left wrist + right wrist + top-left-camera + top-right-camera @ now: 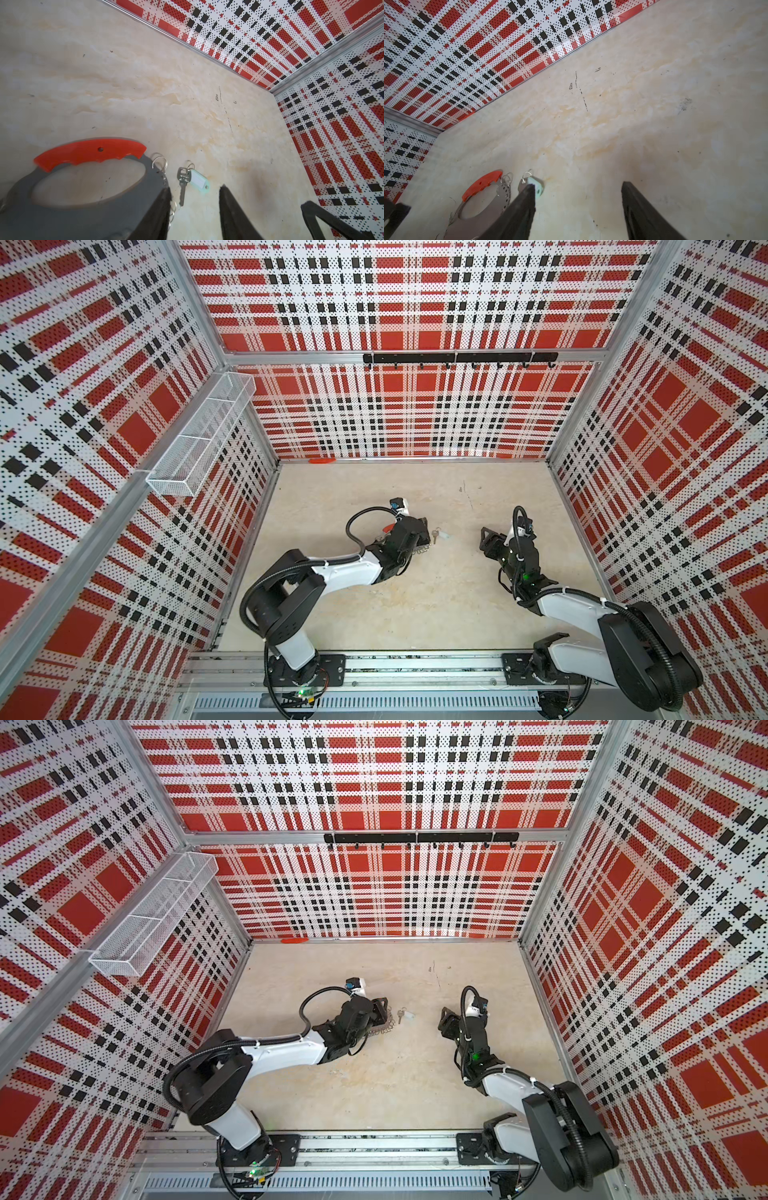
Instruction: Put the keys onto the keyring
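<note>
The keys [182, 180], a silvery key on a small split ring with a pale teal tag [198, 180], lie flat on the table; they show in both top views [438, 535] [405, 1016]. Just left of them lies the keyring [83, 220], a grey plate with an orange grip [91, 151] and small wire loops along its edge [382, 1029]. My left gripper [195, 189] is well above it, open, one finger over the plate's edge and the key's blade in the gap. My right gripper [577, 185] is open, right of the keys [536, 187], over bare table.
Plaid perforated walls close in the table on three sides. A white mesh basket [199, 439] hangs on the left wall and a black hook rail [457, 358] on the back wall. A small orange piece [322, 461] lies at the back wall's foot.
</note>
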Robot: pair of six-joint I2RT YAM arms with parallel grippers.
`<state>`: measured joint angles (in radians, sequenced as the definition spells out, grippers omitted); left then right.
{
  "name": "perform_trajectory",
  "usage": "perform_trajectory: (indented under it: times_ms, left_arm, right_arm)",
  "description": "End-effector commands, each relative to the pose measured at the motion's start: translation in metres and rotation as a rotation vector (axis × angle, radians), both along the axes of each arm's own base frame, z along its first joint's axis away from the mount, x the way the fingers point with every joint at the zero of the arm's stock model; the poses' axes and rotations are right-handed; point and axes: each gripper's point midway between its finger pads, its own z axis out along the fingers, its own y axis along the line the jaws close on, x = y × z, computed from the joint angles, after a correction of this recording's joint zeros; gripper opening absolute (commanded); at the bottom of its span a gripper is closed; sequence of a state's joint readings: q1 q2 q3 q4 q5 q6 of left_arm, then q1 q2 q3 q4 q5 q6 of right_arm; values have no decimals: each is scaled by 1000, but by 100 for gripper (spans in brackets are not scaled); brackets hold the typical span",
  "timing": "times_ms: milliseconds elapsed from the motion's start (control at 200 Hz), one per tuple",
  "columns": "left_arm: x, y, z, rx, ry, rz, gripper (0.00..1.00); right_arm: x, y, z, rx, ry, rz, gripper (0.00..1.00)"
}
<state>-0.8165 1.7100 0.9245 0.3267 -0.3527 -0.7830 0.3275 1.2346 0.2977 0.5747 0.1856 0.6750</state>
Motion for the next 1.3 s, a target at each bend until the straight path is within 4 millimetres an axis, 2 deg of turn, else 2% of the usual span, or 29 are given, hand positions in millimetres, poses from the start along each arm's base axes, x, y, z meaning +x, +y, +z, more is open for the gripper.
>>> perform_trajectory:
  times_ms: [0, 60, 135, 286, 681, 1042, 1293]
  left_arm:
    - [8, -20, -1, -38, 9, -75, 43]
    - [15, -25, -15, -45, 47, -106, 42]
    - [21, -29, -29, -56, 85, -133, 33]
    - [29, -32, -42, -59, 113, -133, 35]
    - [28, -29, -72, -22, 174, -120, 37]
    - [38, -25, -80, 10, 180, -94, 37]
    - [40, -18, -78, 54, 172, -76, 44]
  right_arm:
    - [3, 4, 4, 31, -12, 17, 69]
    - [3, 6, 4, 37, -12, 26, 69]
    - [3, 7, 4, 42, -13, 33, 69]
    - [4, 7, 5, 40, -16, 35, 69]
    - [6, 8, 8, 35, -22, 38, 72]
    - [6, 9, 9, 38, -29, 48, 70]
    - [6, 11, 9, 36, -29, 55, 70]
